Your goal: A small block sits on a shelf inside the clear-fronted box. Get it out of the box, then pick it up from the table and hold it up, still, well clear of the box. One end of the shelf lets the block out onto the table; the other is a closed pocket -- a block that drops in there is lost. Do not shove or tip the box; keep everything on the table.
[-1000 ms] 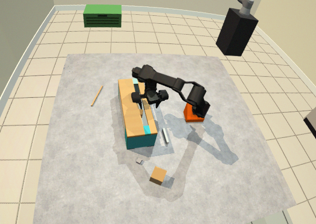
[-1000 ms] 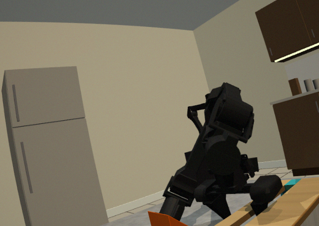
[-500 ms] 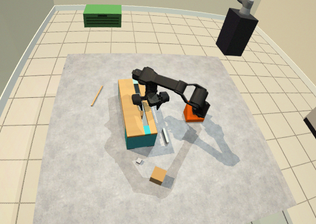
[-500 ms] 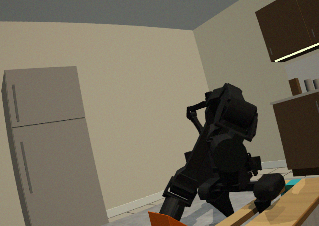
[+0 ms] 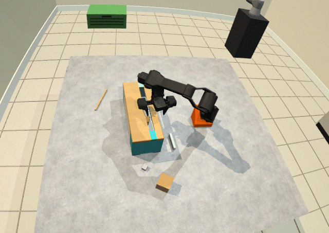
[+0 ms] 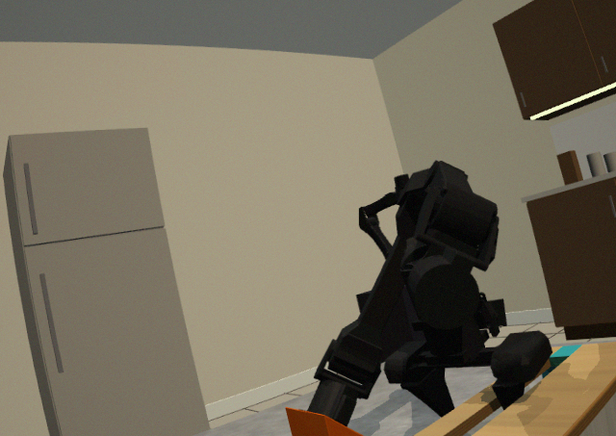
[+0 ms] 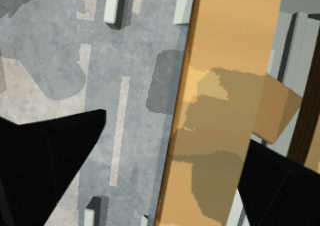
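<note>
Top view: pincer [image 5: 155, 110] wide open, empty, straddling box [image 5: 142, 119] front strip. Block [image 7: 274, 108] inside on shelf. Around on bench [image 5: 79, 145]: stick [image 5: 101, 100], cube [image 5: 165, 182], small grey chip [image 5: 144, 167].

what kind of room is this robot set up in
Most likely a kitchen: a tall fridge stands against the wall, dark wall cabinets hang above a counter, and the floor is tiled.

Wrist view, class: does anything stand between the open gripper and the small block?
Yes. The box's wooden strip runs through the open gripper. The block lies beyond it, next to the finger in the slot, with nothing visible between those two.
</note>
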Controlling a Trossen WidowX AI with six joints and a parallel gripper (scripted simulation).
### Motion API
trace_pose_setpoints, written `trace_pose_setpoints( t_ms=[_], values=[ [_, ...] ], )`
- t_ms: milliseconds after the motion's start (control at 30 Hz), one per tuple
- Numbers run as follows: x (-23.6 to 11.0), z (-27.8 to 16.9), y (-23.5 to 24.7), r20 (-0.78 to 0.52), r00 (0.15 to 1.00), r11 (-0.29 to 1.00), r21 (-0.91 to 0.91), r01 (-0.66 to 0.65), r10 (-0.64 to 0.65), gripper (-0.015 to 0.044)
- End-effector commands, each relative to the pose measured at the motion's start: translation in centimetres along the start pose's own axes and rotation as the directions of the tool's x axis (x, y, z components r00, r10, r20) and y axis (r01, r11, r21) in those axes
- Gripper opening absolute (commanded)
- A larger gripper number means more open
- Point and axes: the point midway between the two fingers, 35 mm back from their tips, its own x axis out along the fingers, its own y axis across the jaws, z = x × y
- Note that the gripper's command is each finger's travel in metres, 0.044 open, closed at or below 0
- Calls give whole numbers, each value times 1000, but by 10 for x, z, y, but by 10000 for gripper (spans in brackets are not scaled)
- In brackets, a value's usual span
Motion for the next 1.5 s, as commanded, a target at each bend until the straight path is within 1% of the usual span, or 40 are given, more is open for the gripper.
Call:
trace_pose_setpoints(
  t_ms=[0, 967, 1467],
  values=[
    [0, -4, 0, 1, 1000, 1000, -1, -2, 2, 400],
    [6, 23, 0, 2, 1000, 1000, -1, -2, 2, 400],
    [11, 46, 0, 3, 1000, 1000, -1, -2, 2, 400]
  ],
)
